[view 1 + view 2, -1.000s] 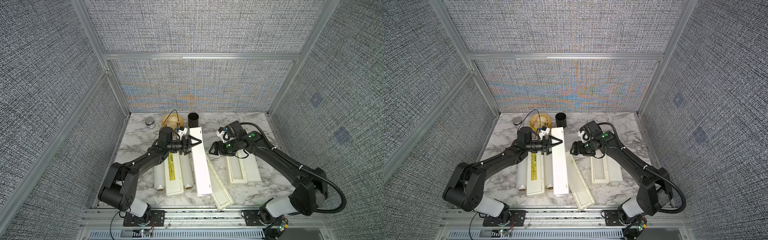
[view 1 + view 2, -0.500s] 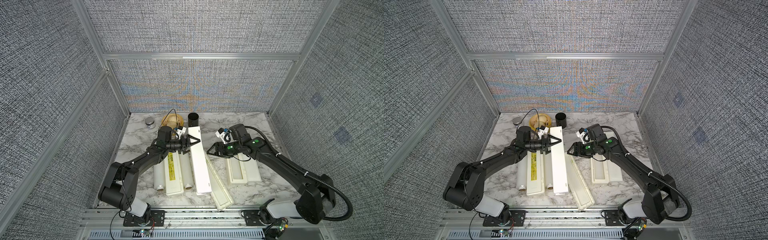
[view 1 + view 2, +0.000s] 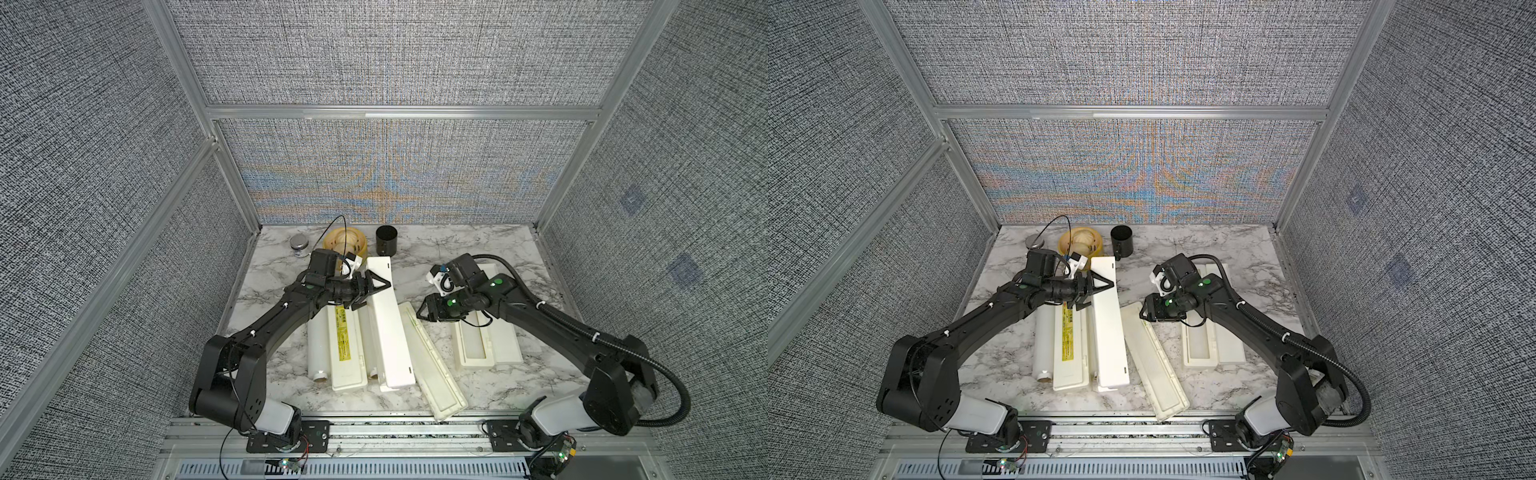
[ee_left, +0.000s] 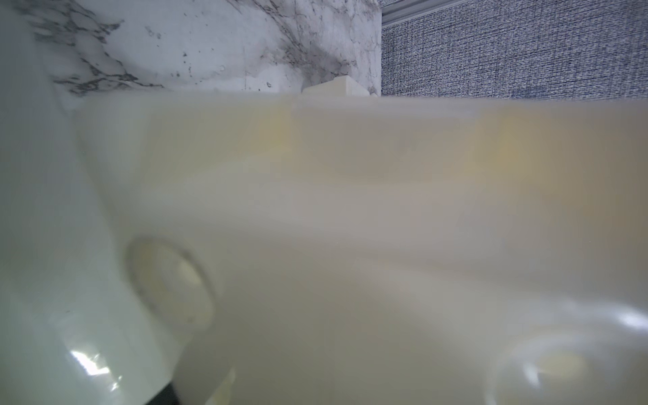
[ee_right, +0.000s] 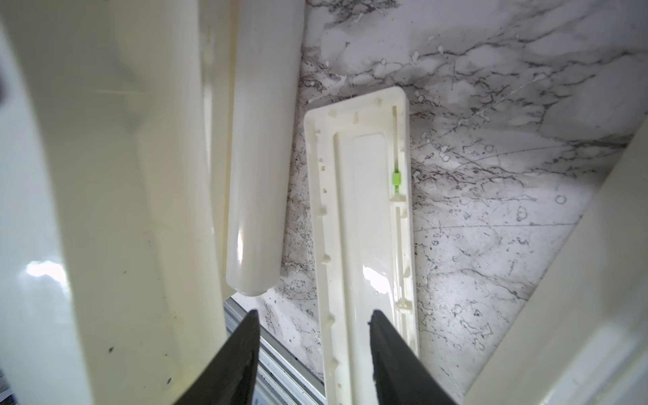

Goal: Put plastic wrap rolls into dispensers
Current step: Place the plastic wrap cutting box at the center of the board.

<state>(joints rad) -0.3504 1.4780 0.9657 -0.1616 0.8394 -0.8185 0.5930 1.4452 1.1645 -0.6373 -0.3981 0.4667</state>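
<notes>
1. Left gripper (image 3: 371, 294): arm extended inward, jaws wide astride middle dispenser (image 3: 388, 328)'s far end; grasp undeterminable, wrist view mere cream blur.
2. Plastic wrap roll (image 3: 318, 353) and second roll (image 3: 366, 345): flat on table (image 3: 457, 257), flanking labelled dispenser (image 3: 347, 353).
3. Right gripper (image 3: 422, 318): elbow bent, well above slanted dispenser (image 3: 432, 365); jaws parted, empty; green slider (image 5: 397, 179) clear in wrist view only.
</notes>
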